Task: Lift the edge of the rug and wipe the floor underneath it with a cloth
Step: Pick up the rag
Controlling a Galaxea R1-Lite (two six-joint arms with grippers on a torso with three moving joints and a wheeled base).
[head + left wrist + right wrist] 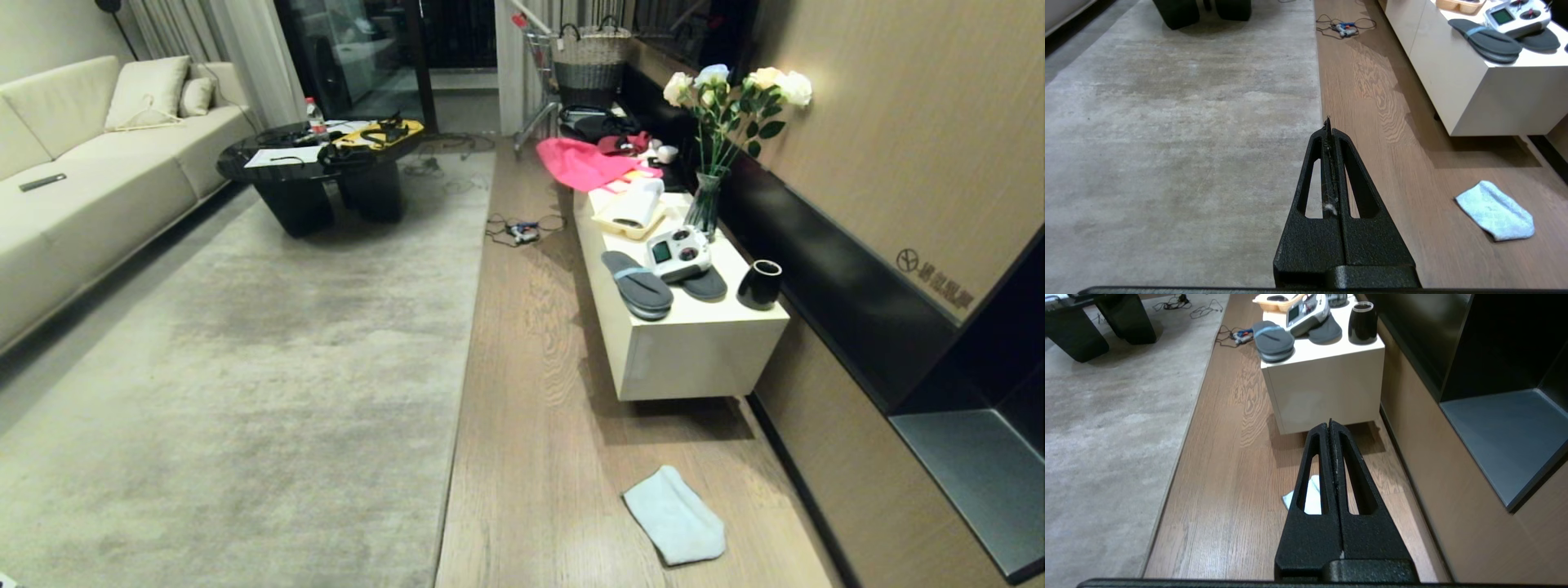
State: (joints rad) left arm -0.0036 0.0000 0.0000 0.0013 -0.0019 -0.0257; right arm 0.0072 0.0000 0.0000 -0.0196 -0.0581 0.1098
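One rug (229, 367), one cloth (674, 514), two slippers (638, 284) — one vase (704, 204), one black cup (760, 283).

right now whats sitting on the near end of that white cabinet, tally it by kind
slippers: 2
remote controller: 1
black cup: 1
glass vase of roses: 1
cream tray: 1
total: 6

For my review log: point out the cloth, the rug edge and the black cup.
cloth (674, 515), head view, middle of its top face.
rug edge (465, 359), head view, straight border beside the floorboards.
black cup (760, 284), head view, its side wall.
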